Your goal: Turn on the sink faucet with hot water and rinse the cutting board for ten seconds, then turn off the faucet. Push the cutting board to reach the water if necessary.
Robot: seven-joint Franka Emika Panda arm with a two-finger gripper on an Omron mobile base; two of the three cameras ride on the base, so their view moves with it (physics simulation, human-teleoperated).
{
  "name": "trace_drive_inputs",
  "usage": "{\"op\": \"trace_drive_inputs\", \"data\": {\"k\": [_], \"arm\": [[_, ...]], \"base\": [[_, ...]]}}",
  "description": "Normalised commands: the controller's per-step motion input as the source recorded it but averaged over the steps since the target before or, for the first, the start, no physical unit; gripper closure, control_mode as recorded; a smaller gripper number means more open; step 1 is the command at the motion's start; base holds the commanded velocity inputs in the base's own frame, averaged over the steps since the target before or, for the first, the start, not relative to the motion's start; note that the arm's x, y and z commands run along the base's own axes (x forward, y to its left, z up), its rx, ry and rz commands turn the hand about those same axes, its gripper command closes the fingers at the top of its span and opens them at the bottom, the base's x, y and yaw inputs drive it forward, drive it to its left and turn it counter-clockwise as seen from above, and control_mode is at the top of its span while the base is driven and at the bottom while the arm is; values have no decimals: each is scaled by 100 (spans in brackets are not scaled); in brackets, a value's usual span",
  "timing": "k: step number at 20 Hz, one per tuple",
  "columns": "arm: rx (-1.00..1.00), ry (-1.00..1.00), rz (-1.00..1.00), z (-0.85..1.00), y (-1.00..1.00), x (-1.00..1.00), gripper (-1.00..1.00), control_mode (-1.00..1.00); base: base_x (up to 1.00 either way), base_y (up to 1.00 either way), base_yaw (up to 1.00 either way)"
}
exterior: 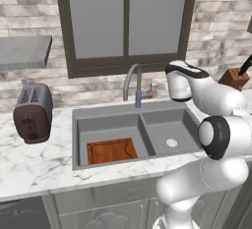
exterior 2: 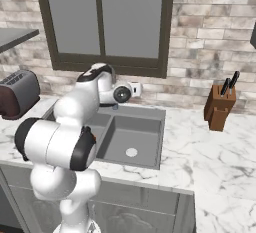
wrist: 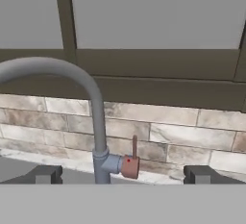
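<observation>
The sink faucet [wrist: 98, 122] rises close ahead in the hand view, its grey spout arching off to the left. Its small side lever [wrist: 133, 158] with the reddish tip stands upright on the right of the base. My gripper [wrist: 124, 175] is open, with one dark fingertip on either side of the faucet base and not touching it. In the left base view the faucet [exterior: 134, 83] stands behind the sink [exterior: 75, 139], and the arm's hand hovers to its right. The cutting board [exterior: 112, 150] lies flat in the left basin. No water is in view.
A dark toaster [exterior: 33, 112] stands on the marble counter left of the sink. A brown knife block [exterior 2: 220, 107] stands at the right by the brick wall. The right basin holds a round drain [exterior: 171, 143]. A window frame runs just behind the faucet.
</observation>
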Motion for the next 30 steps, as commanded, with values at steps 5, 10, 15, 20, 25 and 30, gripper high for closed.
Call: {"op": "trace_drive_inputs", "data": {"k": [5, 10, 15, 20, 25, 30], "arm": [[2, -3, 0, 0, -1, 0, -100, -100], [0, 0, 0, 0, 0, 0, -100, -100], [0, 0, 0, 0, 0, 0, -100, -100], [0, 0, 0, 0, 0, 0, -100, -100], [0, 0, 0, -2, 4, 0, -100, -100], [0, 0, 0, -1, 11, 0, -100, -100]], "base": [[0, 0, 0], [0, 0, 0], [0, 0, 0], [0, 0, 0], [0, 0, 0], [0, 0, 0]]}}
